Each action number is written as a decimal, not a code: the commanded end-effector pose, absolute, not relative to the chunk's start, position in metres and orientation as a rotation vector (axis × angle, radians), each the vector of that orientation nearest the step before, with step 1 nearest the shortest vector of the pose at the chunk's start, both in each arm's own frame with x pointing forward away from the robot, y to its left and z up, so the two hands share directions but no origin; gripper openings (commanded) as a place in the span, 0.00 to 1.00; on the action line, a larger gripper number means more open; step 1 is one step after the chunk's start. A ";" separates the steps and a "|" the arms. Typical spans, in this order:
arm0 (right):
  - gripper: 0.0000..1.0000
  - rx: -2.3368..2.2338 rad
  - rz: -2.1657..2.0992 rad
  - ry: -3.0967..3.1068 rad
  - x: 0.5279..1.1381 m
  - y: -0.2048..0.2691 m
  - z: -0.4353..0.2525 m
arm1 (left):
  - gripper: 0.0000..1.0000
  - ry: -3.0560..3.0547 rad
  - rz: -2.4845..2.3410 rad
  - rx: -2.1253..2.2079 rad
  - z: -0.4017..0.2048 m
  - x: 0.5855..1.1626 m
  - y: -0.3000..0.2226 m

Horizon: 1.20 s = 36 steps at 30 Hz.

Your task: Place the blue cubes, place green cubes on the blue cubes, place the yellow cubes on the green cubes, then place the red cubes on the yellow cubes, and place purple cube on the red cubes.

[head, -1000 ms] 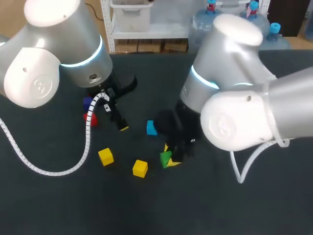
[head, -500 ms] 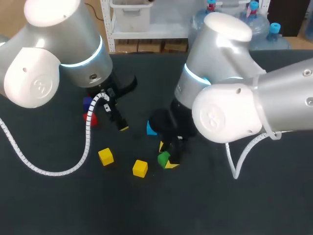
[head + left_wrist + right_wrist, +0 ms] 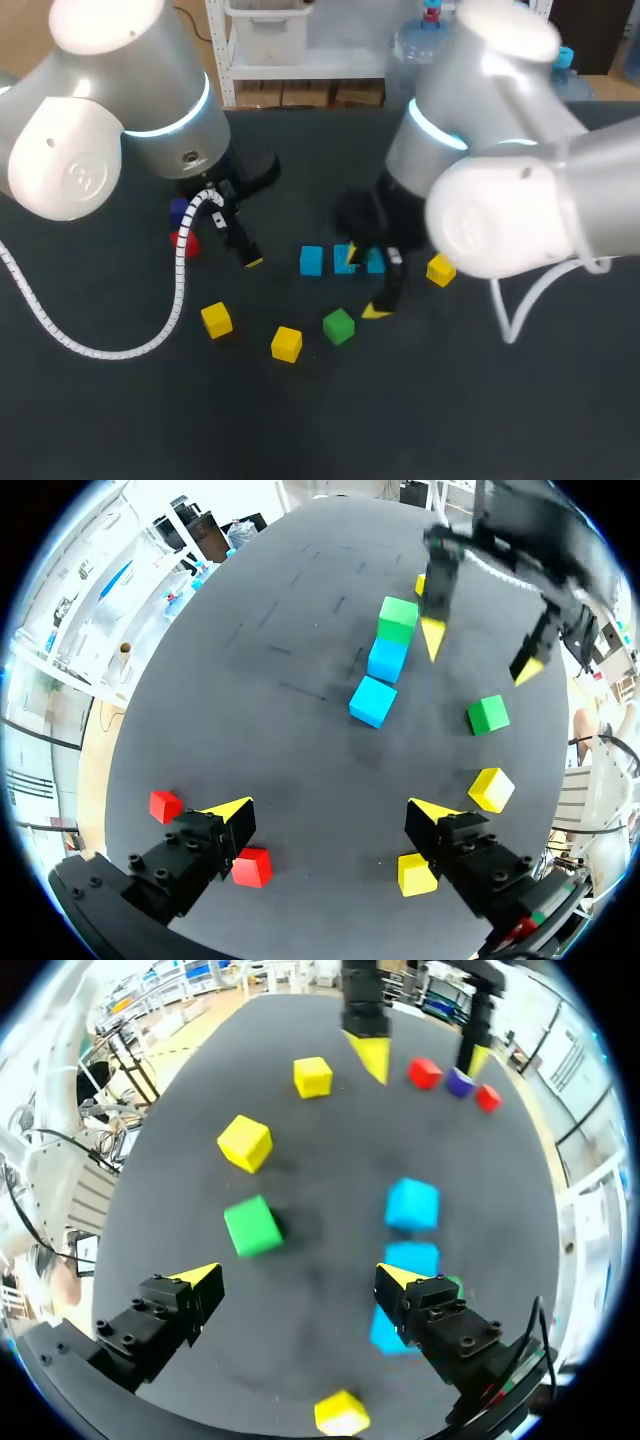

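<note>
Surface (image 3: 120, 420): dark charcoal, matte, fills most of the head view.
Far edge (image 3: 300, 109): straight, at the back of the head view.
Scuff marks (image 3: 300, 687): faint thin lines on the surface.
Light: even, shadows soft.

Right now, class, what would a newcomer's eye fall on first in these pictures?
The big silver left arm and right arm loom over the dark table. Bright cubes dot it: blue cubes in the middle, a loose green cube ahead of the right arm's open fingers, and yellow cubes nearby.
</note>
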State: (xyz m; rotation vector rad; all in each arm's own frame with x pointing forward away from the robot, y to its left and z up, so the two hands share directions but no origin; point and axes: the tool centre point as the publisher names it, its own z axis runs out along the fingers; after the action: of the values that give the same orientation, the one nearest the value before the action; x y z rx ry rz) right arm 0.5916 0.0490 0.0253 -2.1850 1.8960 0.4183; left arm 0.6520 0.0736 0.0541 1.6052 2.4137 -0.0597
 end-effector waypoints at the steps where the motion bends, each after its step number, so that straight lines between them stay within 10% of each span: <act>1: 1.00 -2.102 0.327 1.905 0.587 0.017 0.041 | 1.00 2.411 -0.065 1.608 0.054 0.652 0.075; 36: 1.00 -1.892 0.908 1.545 0.685 -0.081 0.083 | 1.00 2.411 -0.065 1.608 0.054 0.652 0.075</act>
State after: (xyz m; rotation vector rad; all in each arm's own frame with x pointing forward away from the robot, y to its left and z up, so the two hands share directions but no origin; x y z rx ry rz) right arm 0.6757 -0.0755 0.0823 -1.8540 1.6354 0.6619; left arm 0.6520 0.0737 0.0541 1.6051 2.4137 -0.0597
